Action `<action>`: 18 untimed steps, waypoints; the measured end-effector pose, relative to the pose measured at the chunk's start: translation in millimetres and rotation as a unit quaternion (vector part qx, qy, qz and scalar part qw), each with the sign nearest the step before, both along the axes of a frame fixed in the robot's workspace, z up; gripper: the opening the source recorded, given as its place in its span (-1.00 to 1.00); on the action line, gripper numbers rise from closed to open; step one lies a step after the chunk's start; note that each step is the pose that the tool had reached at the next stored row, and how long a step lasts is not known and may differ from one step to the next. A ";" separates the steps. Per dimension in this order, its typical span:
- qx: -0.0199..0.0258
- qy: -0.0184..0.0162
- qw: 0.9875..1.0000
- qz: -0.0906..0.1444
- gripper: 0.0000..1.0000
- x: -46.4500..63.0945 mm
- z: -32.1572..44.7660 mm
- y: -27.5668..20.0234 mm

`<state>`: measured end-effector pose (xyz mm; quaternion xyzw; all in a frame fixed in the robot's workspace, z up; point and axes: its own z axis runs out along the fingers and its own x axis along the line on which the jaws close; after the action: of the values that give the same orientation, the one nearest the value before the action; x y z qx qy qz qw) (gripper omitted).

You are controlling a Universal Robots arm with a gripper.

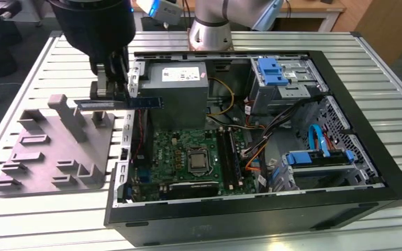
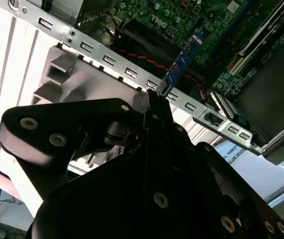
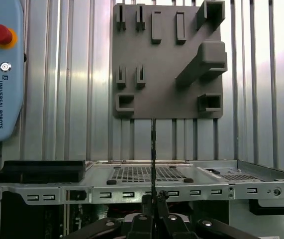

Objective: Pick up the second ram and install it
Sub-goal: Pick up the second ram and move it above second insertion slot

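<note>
In the exterior view my gripper (image 1: pixel 111 97) is shut on the second ram (image 1: pixel 142 102), a thin dark bluish stick held level above the open computer case's wall on the exterior view's left. The stick hangs between the grey holder block (image 1: pixel 54 149) and the case interior. The second wrist view shows the ram (image 2: pixel 184 59) sticking out from my gripper (image 2: pixel 156 97) over the case's metal edge. The first wrist view shows the ram edge-on (image 3: pixel 153 149), clamped in my gripper (image 3: pixel 154 200). The green board (image 1: pixel 187 157) with its long black slots (image 1: pixel 229 157) lies lower in the case.
The case holds a grey power supply (image 1: pixel 176 89), blue drive caddies (image 1: pixel 274 70) and loose cables (image 1: pixel 257 149). The slatted metal table (image 1: pixel 389 78) surrounds it. A pendant with a red button (image 3: pixel 1 34) lies beside the grey holder block (image 3: pixel 166 64).
</note>
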<state>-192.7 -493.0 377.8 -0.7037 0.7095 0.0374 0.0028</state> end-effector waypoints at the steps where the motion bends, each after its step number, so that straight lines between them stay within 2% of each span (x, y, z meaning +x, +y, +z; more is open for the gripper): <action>1: 0.000 0.000 1.000 0.000 -0.73 2.6 0.0 0.0; 18: 0.000 0.000 1.000 0.000 -0.73 44.9 0.0 0.0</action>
<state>-147.8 -492.9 377.8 -0.7036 0.7096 0.0374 0.0028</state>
